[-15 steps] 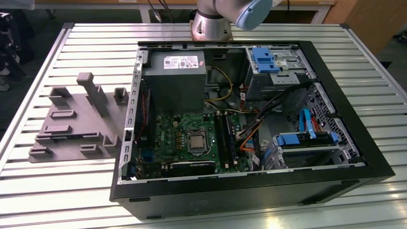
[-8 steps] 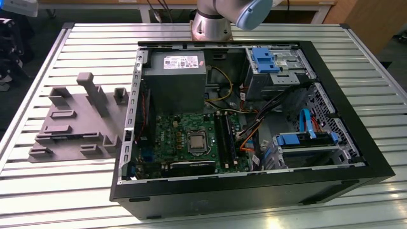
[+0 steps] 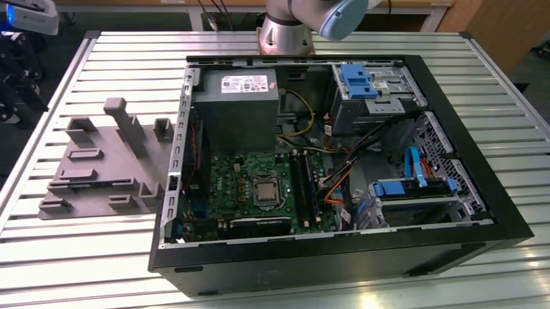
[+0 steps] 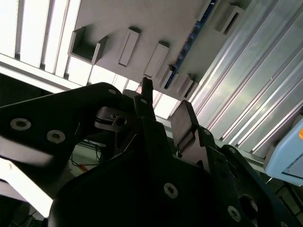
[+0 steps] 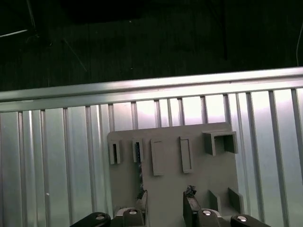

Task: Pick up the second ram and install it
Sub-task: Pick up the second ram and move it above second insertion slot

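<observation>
While the pincer [image 5: 166,194] hovers wide and empty over the plate [image 5: 218,184], the ram [image 5: 138,152] stands ungripped: pick-up stage, needing alignment on its thin edge.

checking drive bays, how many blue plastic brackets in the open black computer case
2. One blue plastic bracket fronts the far drive bay; the other tops the near cage at the exterior view's right. Cables may hide others.

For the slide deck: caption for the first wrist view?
Open gripper hovers over grey plastic fixture plate on ribbed metal table; dark blue-green memory stick stands in a slot.
</observation>
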Tool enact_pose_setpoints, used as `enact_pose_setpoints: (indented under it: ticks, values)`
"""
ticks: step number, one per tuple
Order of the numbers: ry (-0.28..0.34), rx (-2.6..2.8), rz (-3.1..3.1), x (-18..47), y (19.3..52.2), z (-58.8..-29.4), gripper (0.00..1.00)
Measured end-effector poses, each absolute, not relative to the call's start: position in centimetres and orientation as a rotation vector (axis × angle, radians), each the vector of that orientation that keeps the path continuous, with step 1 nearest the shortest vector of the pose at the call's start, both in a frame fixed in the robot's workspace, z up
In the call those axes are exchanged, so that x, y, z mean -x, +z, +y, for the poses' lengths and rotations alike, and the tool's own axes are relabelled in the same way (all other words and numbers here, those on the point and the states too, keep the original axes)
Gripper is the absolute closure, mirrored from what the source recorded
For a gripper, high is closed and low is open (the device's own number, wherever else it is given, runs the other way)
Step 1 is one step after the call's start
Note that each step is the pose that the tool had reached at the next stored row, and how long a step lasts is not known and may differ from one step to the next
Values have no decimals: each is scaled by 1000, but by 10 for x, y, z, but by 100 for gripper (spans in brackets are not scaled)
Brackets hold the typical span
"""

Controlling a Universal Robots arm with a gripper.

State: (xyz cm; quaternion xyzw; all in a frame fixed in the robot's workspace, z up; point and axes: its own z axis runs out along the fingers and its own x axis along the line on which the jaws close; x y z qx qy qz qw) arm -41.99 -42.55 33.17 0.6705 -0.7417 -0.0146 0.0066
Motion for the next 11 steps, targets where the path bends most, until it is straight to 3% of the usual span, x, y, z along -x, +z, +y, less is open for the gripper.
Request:
enact_pose_setpoints:
  ticks: [11]
  values:
    - [-45, -2114, -2305, 420, 312, -429, 57]
